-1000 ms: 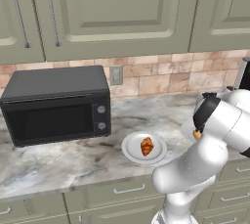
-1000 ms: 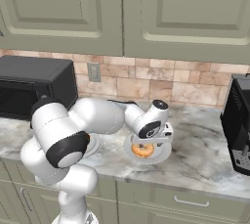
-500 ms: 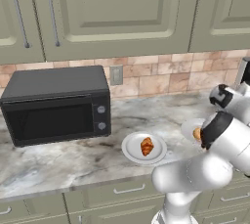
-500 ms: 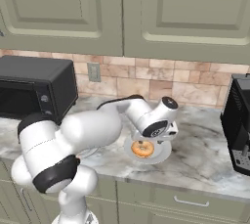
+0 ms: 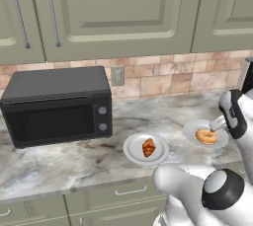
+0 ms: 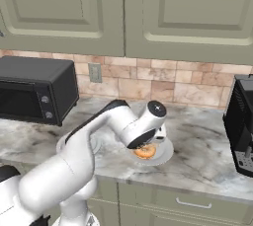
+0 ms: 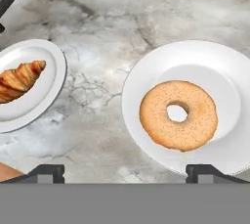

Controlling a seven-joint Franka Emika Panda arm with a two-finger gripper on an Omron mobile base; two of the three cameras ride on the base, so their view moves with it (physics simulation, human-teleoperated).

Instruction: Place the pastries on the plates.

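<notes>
While the gripper [image 7: 125, 171] hangs wide open and empty above it, the light, crumbly doughnut [image 7: 178, 114] lies on the right plate [image 7: 146, 74], best pinched across its ring.

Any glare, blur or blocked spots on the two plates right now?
Hand view: sharp and evenly lit, no glare; doughnut and its plate clear, croissant cut off by the frame edge. Left base view: soft but readable; the arm overlaps the edge of the doughnut's plate. Right base view: the arm hides part of the doughnut.
</notes>
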